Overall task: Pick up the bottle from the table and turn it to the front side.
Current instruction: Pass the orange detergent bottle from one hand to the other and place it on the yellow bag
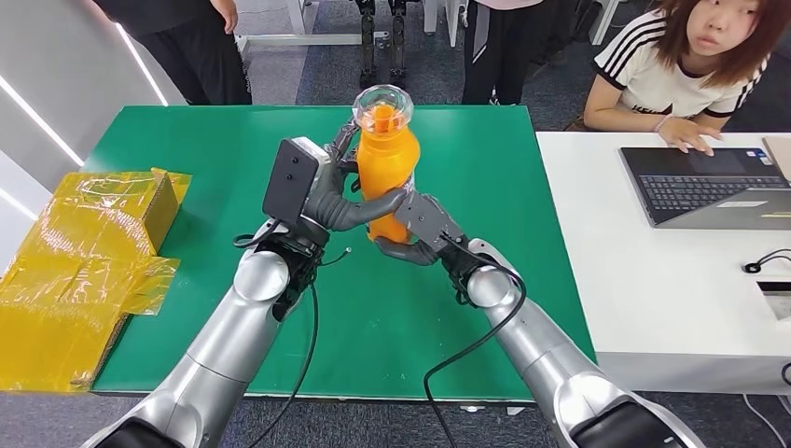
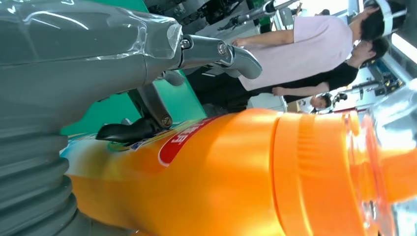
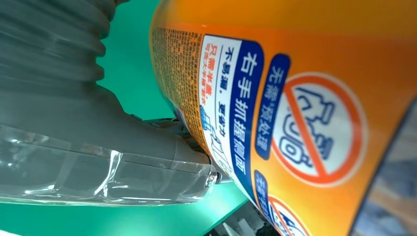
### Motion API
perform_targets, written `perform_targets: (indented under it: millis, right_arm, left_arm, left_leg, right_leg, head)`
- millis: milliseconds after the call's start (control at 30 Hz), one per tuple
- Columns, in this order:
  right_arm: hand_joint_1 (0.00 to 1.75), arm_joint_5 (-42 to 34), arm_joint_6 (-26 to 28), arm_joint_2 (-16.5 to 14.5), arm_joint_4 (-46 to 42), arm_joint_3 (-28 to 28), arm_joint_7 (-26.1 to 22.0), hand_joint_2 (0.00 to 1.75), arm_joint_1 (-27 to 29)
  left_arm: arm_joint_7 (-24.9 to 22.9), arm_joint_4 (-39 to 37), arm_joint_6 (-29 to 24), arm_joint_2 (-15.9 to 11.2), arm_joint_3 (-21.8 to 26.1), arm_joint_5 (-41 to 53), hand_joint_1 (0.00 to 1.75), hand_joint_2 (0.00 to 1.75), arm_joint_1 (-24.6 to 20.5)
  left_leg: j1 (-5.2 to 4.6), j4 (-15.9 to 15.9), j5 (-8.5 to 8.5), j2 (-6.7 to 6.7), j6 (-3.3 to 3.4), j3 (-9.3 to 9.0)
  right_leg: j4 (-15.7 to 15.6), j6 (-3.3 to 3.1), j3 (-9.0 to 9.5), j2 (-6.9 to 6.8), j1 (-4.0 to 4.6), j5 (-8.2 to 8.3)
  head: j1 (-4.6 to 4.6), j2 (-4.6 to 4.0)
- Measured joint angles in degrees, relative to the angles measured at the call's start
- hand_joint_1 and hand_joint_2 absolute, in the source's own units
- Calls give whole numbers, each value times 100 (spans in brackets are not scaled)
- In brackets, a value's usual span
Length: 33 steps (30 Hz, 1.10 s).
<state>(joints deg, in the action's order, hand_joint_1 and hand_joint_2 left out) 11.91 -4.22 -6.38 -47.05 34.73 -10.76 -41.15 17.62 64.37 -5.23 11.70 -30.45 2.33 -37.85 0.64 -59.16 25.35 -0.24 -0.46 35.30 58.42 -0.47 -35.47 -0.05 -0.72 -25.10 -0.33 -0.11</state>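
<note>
Both hands are holding the orange bottle (image 1: pixel 386 168) upright above the middle of the green table (image 1: pixel 205 168): the left hand (image 1: pixel 338 191) is wrapping its body (clear cap uppermost), the right hand (image 1: pixel 422 229) gripping lower down.

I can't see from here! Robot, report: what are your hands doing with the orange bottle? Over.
Both hands on the orange bottle: left hand grips its side, right hand holds it low. Bottle upright, off the green table. Nothing in the way.

Glossy orange plastic bottle (image 1: pixel 386 168) (clear cap), matt green table (image 1: pixel 205 168); crinkled yellow wrap (image 1: pixel 84 261)
</note>
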Motion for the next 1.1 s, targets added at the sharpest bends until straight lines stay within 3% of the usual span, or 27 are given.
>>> perform_targets:
  millis: [867, 900, 1000, 1033, 1100]
  right_arm:
    - [175, 169, 4, -28, 50, -64, -56, 175, -3]
    - [162, 172, 4, -28, 51, -65, -56, 175, -3]
    - [31, 178, 3, -28, 52, -67, -56, 175, -3]
    - [0, 180, 2, -28, 52, -67, -57, 175, -4]
    - [0, 185, -10, -28, 53, -68, -69, 175, -5]
  left_arm:
    - [28, -67, 219, 23, 106, -284, 175, 175, -1]
    - [28, -69, 222, 23, 108, -285, 175, 175, -1]
    - [29, -72, 233, 23, 113, -300, 175, 175, -1]
    - [30, -73, 240, 23, 114, -318, 175, 175, -1]
    - [33, -78, 270, 21, 116, -371, 175, 175, -1]
  left_leg:
    - [0, 0, 0, 0, 0, 0]
    - [0, 0, 0, 0, 0, 0]
    - [0, 0, 0, 0, 0, 0]
    - [0, 0, 0, 0, 0, 0]
    - [0, 0, 0, 0, 0, 0]
  right_leg:
    - [0, 0, 0, 0, 0, 0]
    - [0, 0, 0, 0, 0, 0]
    - [0, 0, 0, 0, 0, 0]
    - [0, 0, 0, 0, 0, 0]
    - [0, 0, 0, 0, 0, 0]
  head:
    - [0, 0]
    - [0, 0]
    - [0, 0]
    - [0, 0]
    - [0, 0]
